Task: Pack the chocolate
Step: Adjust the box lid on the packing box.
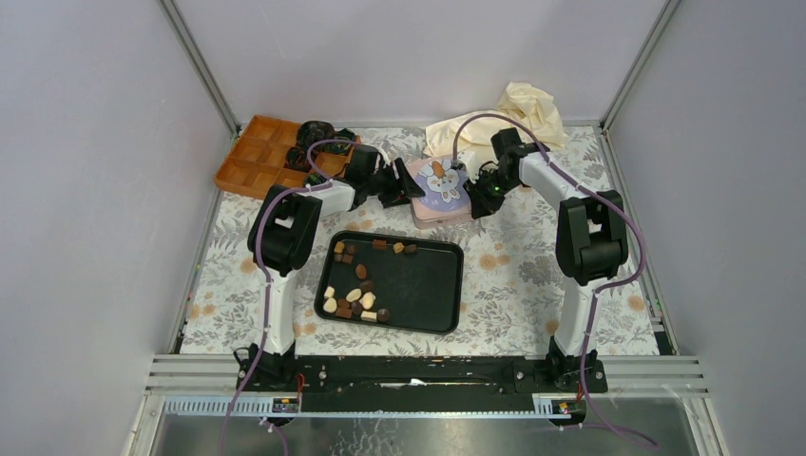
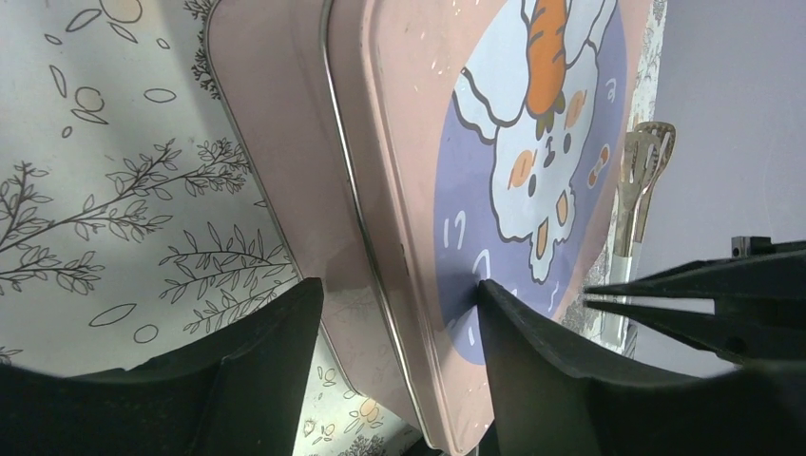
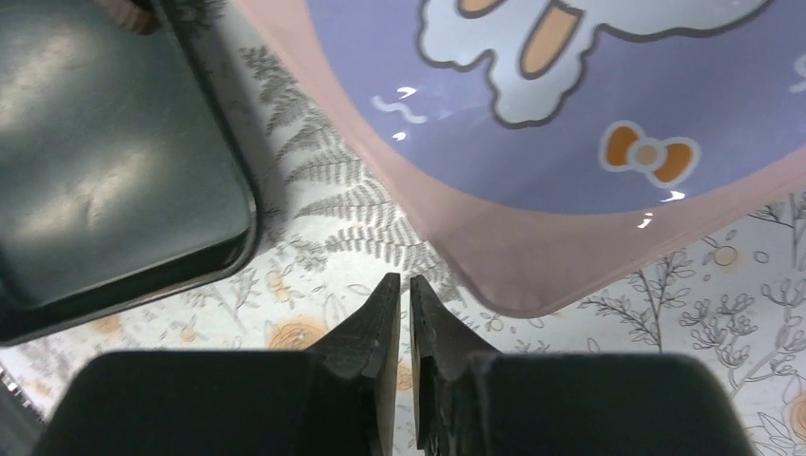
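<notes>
Brown, tan and cream chocolate (image 1: 356,285) pieces are lying loose on the black tray (image 1: 428,294) in the middle of the table (image 1: 532,275), well apart from both claws, which are sitting at the pink bunny tin (image 1: 442,190) beyond the tray. Left claw (image 2: 399,294) is standing wide open, straddling the tin's lid edge without clamping it. Right claw (image 3: 404,285) is hovering almost closed and empty over the table, just beside the tin's corner.

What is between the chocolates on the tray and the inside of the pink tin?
Only the lid: it sits closed on the tin, left fingers astride its edge. Nothing else visible lies between the chocolates on the tray and the tin.
</notes>
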Action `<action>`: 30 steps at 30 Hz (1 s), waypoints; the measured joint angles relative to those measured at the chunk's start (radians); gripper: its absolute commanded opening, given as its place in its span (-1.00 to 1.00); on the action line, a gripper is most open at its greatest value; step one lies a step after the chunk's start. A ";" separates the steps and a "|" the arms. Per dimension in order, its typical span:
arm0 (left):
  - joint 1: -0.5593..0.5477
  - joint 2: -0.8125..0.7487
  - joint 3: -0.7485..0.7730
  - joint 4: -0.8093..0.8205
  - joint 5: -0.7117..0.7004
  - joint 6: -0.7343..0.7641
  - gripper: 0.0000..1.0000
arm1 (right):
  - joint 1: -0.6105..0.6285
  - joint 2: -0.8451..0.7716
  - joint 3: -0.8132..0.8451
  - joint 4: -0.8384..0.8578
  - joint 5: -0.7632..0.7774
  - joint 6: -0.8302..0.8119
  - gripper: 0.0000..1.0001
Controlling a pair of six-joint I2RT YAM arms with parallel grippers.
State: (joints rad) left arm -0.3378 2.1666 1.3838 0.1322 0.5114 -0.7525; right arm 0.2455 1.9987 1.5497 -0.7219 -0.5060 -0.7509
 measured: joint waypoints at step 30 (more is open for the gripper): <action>-0.161 -0.008 -0.117 0.222 0.077 -0.151 0.64 | -0.245 -0.101 -0.015 0.182 -0.121 0.409 -0.32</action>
State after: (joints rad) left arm -0.4988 2.1590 1.2667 0.3542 0.5880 -0.9031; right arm 0.0002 1.8980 1.5345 -0.5396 -0.6266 -0.3424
